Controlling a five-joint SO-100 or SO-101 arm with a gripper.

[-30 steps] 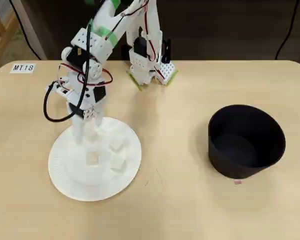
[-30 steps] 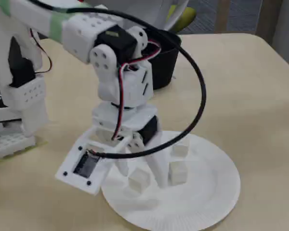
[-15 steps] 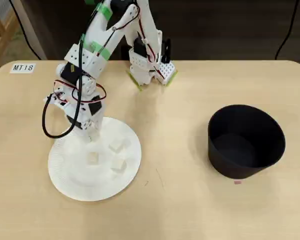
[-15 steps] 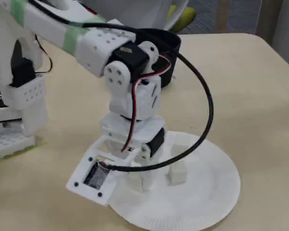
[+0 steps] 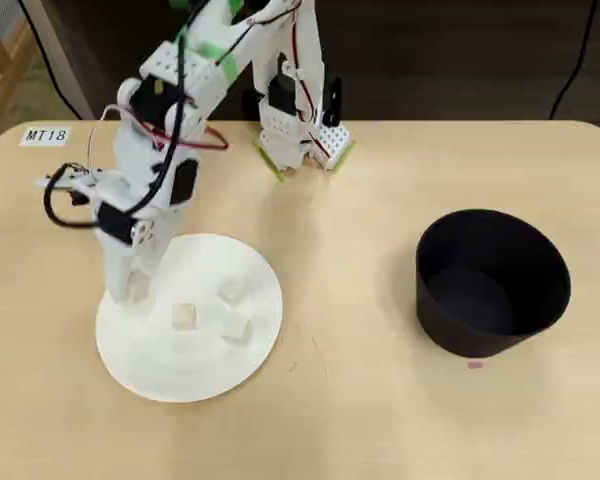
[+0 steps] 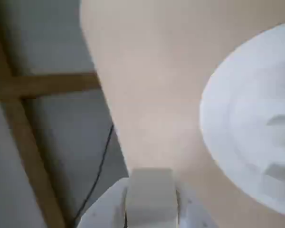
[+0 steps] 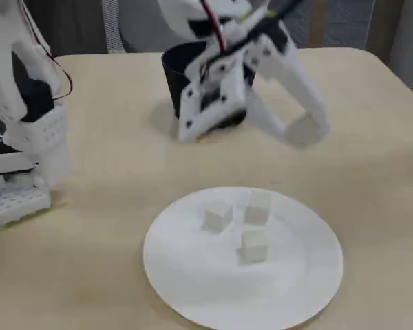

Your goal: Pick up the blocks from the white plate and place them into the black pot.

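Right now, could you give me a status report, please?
Gripper shut on one block, raised. Three blocks on plate. Pot looks empty, path clear.

White label (image 5: 47,135) at table's (image 5: 360,420) far-left corner in overhead view reads "MT18", dark print on white. No other legible text, brand or number anywhere.

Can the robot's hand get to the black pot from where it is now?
Probably yes. The hand is lifted above the plate's edge, holding a block. The pot stands open at the top across the table, and nothing lies on the bare stretch between them.
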